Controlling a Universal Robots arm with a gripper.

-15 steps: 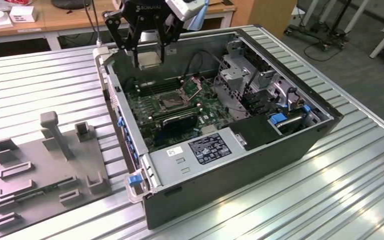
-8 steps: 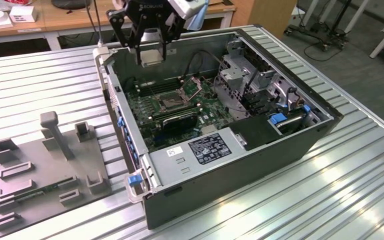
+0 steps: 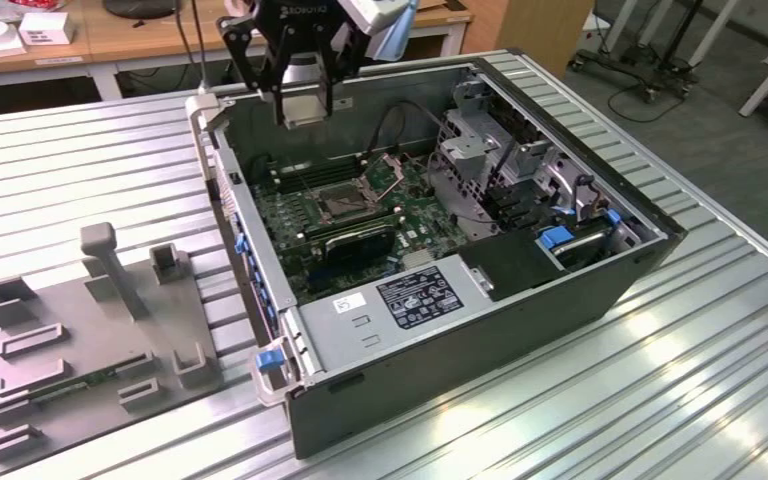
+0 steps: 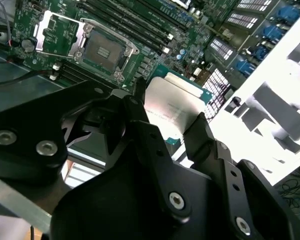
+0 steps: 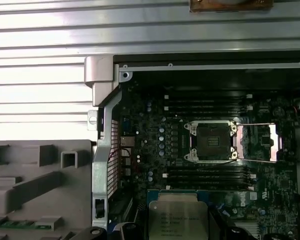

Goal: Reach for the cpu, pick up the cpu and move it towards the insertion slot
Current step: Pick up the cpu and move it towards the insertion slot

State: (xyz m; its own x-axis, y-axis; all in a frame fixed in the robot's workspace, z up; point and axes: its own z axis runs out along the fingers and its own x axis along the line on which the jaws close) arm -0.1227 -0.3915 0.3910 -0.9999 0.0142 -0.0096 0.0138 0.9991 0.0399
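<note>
Presently the cpu (image 4: 177, 107), thin, rigid, light and fragile, is held by its opposite edges in the jaws above the insertion slot (image 5: 211, 142).

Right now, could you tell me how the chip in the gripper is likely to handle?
The chip looks thin, flat and rigid, so probably stiff and light. Its smooth metal top may be slippery. The gripper pinches it by its edges, so it could twist or drop above the green board.

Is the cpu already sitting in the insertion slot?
No. In the second wrist view the hand grips the cpu above the board, and the insertion slot lies open.
</note>
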